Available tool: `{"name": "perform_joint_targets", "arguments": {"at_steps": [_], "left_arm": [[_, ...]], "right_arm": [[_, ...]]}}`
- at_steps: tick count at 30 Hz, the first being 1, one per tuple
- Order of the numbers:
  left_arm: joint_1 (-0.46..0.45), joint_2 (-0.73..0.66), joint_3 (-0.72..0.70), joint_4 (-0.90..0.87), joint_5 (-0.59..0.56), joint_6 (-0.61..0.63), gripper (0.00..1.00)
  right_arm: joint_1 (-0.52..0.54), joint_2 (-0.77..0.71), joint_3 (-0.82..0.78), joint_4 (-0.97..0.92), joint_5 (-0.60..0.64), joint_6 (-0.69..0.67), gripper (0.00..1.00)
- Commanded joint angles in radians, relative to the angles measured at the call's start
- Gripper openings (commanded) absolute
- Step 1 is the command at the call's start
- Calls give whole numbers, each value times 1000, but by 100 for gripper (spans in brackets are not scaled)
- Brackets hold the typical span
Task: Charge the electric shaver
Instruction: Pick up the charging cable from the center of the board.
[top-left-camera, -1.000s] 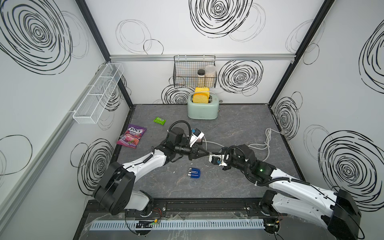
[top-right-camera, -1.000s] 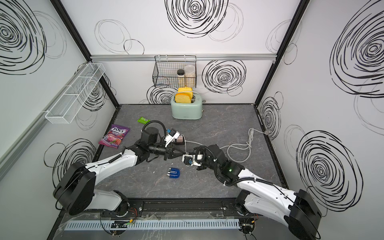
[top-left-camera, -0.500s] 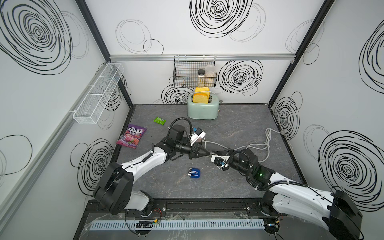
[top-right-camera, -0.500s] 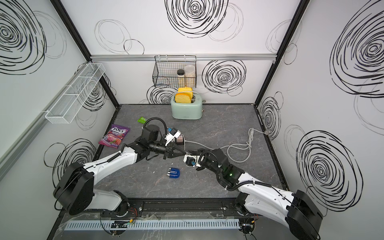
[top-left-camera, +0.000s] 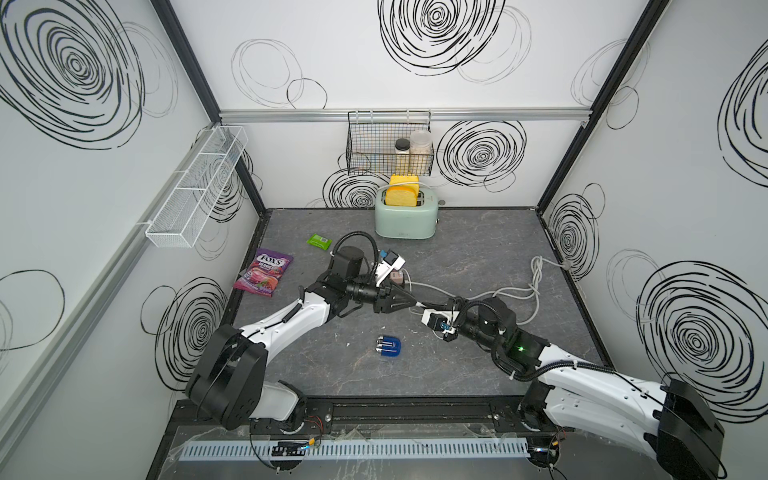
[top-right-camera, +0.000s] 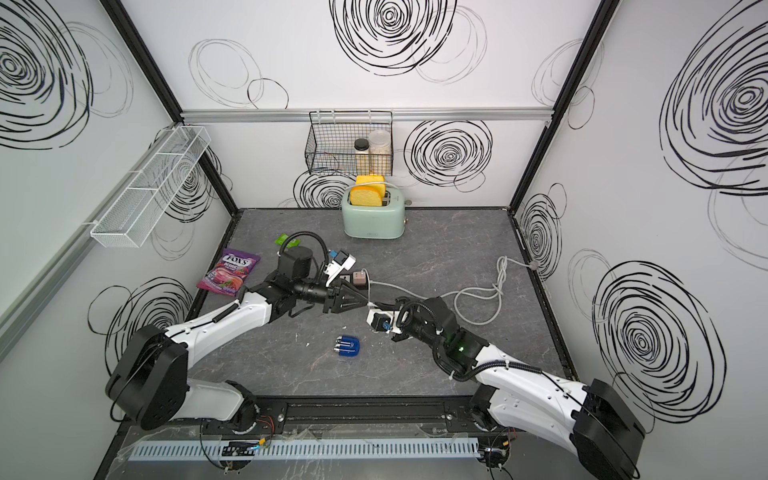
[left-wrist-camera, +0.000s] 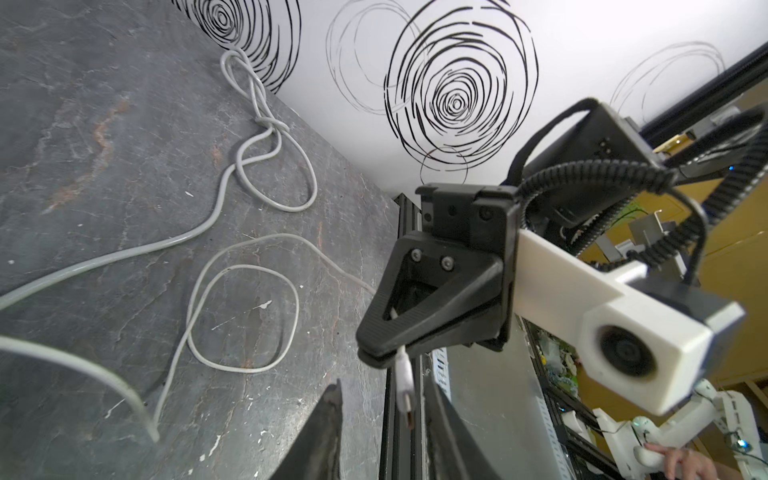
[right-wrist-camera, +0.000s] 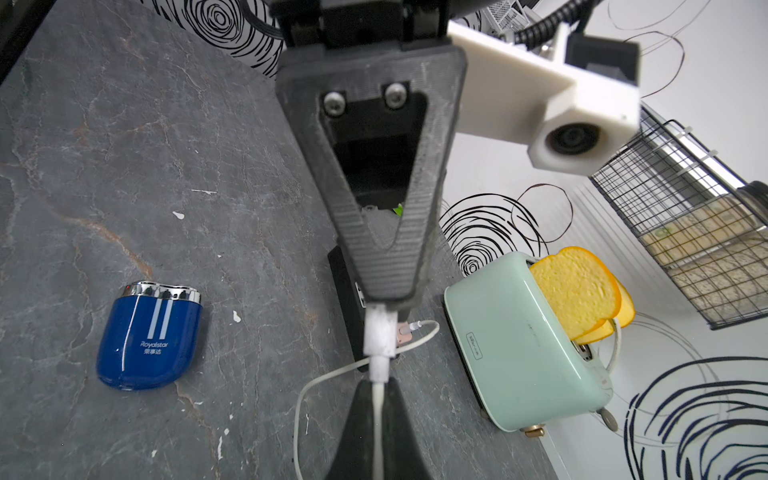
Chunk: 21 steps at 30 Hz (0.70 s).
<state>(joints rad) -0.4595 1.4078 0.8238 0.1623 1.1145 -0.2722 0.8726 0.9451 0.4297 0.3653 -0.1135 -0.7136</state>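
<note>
The electric shaver (top-left-camera: 388, 347) (top-right-camera: 347, 347) (right-wrist-camera: 149, 336), blue with silver heads, lies flat on the grey table in front of both grippers, touched by neither. My right gripper (top-left-camera: 430, 309) (top-right-camera: 380, 308) (right-wrist-camera: 377, 388) (left-wrist-camera: 380, 357) is shut on the white charging cable just behind its plug (right-wrist-camera: 379, 332) (left-wrist-camera: 405, 382). The plug's free end sticks out between the parted fingers of my left gripper (top-left-camera: 413, 304) (top-right-camera: 368, 304) (left-wrist-camera: 384, 386), which is open and faces the right one tip to tip. The cable's other end sits in a pinkish adapter (top-left-camera: 397, 277) on a black power strip (right-wrist-camera: 347, 291).
A mint toaster (top-left-camera: 405, 220) holding yellow toast stands at the back, under a wire basket (top-left-camera: 388, 153) with jars. A candy bag (top-left-camera: 264, 272) and a green packet (top-left-camera: 319, 240) lie at the left. Loose grey cable (top-left-camera: 532, 286) loops at the right.
My left gripper has opened and let go of the plug. My right gripper has stayed closed on the cable behind it, turning slightly.
</note>
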Motion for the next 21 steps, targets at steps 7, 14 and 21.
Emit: {"name": "perform_joint_targets", "arguments": {"at_steps": [7, 14, 21], "left_arm": [[-9, -6, -11, 88, 48, -46, 39], [-30, 10, 4, 46, 59, -18, 40], [-38, 31, 20, -10, 61, 11, 35]], "right_arm": [[-5, 9, 31, 2, -24, 2, 0], [-4, 24, 38, 3, -8, 0, 0], [-3, 17, 34, 12, 11, 0, 0]]}}
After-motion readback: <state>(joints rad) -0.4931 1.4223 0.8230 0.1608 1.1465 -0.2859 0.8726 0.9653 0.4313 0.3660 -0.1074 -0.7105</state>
